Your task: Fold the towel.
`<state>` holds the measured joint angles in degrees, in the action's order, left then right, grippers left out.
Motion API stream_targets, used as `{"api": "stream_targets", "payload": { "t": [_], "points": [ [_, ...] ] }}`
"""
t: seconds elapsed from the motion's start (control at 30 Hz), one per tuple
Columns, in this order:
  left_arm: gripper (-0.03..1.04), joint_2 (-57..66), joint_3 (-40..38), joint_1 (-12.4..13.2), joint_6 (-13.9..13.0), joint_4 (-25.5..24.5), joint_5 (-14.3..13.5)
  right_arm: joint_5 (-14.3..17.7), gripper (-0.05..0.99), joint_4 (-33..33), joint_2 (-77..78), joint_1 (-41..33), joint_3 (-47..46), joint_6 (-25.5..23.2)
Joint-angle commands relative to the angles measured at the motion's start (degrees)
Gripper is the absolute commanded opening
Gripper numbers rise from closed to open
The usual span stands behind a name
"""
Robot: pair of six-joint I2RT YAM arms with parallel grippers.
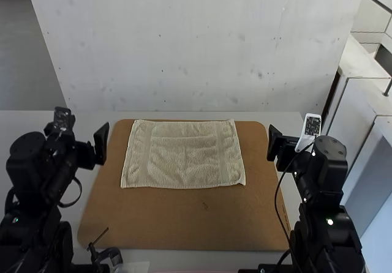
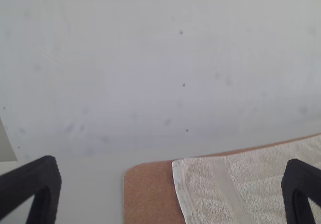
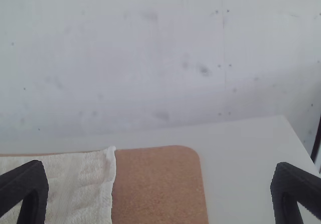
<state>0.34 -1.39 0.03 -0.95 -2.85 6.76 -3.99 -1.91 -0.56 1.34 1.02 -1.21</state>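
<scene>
The left gripper (image 1: 76,132) and right gripper (image 1: 296,139) are both released, fingers wide apart, their two arms pointing forward at opposite sides. Between them, one towel (image 1: 184,157) lies spread and lightly wrinkled on one brown board (image 1: 177,227).

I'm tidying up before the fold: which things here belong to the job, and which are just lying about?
For the job:
- towel, spread flat
- left gripper, open
- right gripper, open

Not part of the fold:
- brown board, under the towel
- small black fixture, near the board's front edge; purpose unclear
</scene>
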Motion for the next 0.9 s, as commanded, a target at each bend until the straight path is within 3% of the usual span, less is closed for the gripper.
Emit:
{"api": "stream_targets", "payload": {
  "t": [0.0,0.37,0.57,0.67,0.7,0.73,0.77,0.8,0.87],
  "points": [
    [1.00,-0.3,1.5,0.1,-0.7,-2.2,0.8,-1.1,0.97,-3.6,-0.1,-0.1,-1.0,0.3],
    [0.99,-0.3,1.5,-0.1,-1.3,-2.2,1.0,-0.9,0.97,-3.6,0.0,-0.2,-1.0,0.5],
    [0.99,-0.3,1.5,-0.1,-0.1,3.2,-1.1,0.8,0.97,3.2,0.2,-0.2,-1.0,-1.8],
    [0.99,-0.2,1.4,0.1,1.6,9.4,-3.9,0.7,0.97,8.9,0.3,-0.1,-1.0,-1.9],
    [0.99,-0.1,1.4,0.1,1.1,16.0,-4.5,-0.1,0.97,13.5,0.3,-0.1,-0.9,-1.0],
    [0.99,-0.1,1.4,0.1,0.1,20.6,-4.7,-0.5,0.97,16.5,0.4,0.0,-0.9,-1.0],
    [0.99,-0.1,1.1,0.1,-3.4,23.9,-4.6,-1.2,0.97,19.3,0.4,0.0,-0.9,-0.8],
    [0.99,-0.1,0.7,0.0,-5.0,24.9,-4.7,-1.2,0.97,20.2,0.4,0.0,-0.7,0.4],
    [0.99,-0.1,0.7,0.1,-4.1,28.2,-4.7,-1.0,0.97,20.9,0.2,-0.1,-0.3,2.4]
  ]
}}
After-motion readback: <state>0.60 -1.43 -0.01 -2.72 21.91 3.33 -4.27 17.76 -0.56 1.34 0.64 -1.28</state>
